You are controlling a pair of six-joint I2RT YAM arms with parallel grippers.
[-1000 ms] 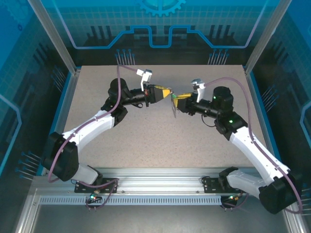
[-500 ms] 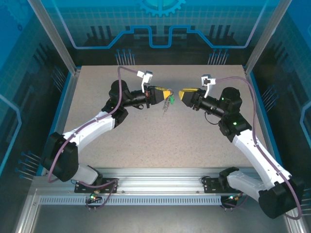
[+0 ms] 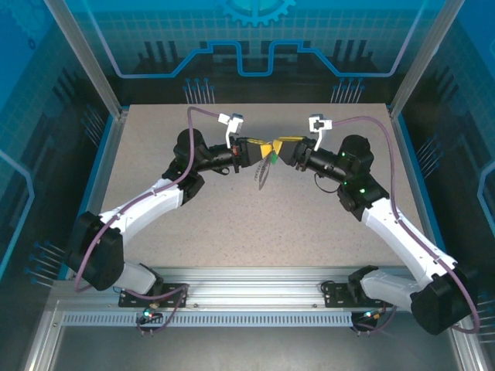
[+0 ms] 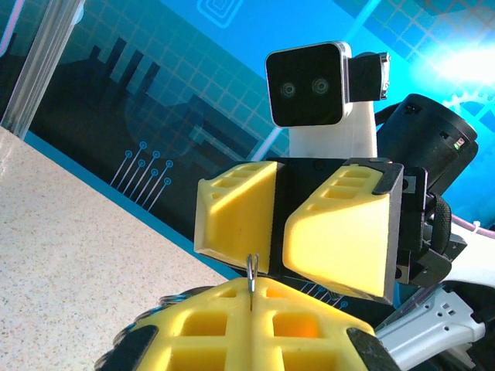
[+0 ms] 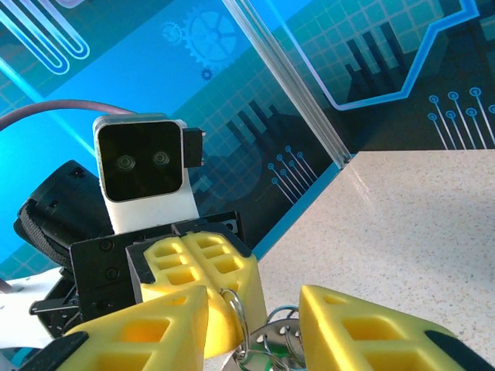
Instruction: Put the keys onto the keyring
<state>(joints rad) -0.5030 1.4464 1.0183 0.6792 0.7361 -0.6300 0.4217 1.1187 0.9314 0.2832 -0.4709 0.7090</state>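
Left gripper (image 3: pixel 266 147): clamped on the keyring (image 5: pixel 231 303), held above the table (image 3: pixel 232 224) so you can reach it
Right gripper (image 5: pixel 255 311): fingers apart, either side of the ring
Key (image 3: pixel 272 156): green head between the 2 meeting tips
Chain (image 3: pixel 263 175): dangles below

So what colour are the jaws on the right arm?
Bright yellow, clearest in the left wrist view, on the right gripper.

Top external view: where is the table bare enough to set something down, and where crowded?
Bare: the table patch between left arm, right arm and the base rail; also the far strip by the back wall. Crowded: mid-table, where left gripper and right gripper meet around the hanging keyring.
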